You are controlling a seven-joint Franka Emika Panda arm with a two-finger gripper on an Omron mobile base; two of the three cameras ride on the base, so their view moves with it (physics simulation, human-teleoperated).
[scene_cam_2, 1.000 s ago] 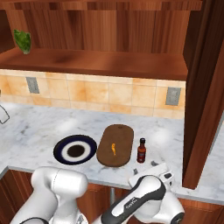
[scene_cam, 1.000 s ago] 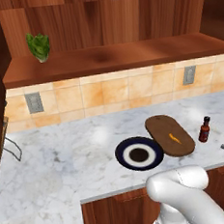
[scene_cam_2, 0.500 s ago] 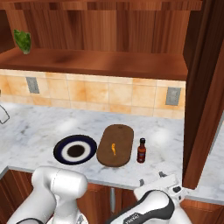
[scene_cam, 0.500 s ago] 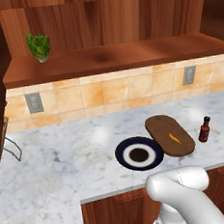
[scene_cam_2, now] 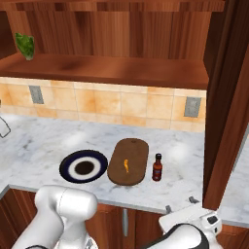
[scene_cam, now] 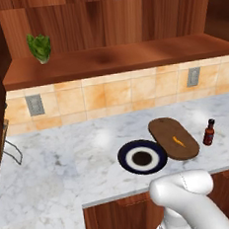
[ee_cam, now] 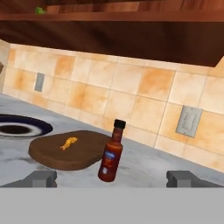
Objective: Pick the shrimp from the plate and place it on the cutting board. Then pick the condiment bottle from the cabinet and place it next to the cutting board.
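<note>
Marble worktop (scene_cam: 67,170) carries, left to right, the plate (scene_cam: 142,157), the cutting board (scene_cam: 174,138) with the shrimp (scene_cam: 178,140) on it, and the condiment bottle (scene_cam: 209,132) just beside. My end effector (ee_cam: 111,178) stands wide, empty. I judge both placements done; next is backing away.

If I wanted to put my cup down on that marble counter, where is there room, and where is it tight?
Widest bare marble lies left of the plate, toward the dark wall, and behind it up to the tiled backsplash. A smaller patch sits right of the condiment bottle, before the wooden panel. It is crowded where the plate, cutting board and bottle stand almost side by side.
</note>
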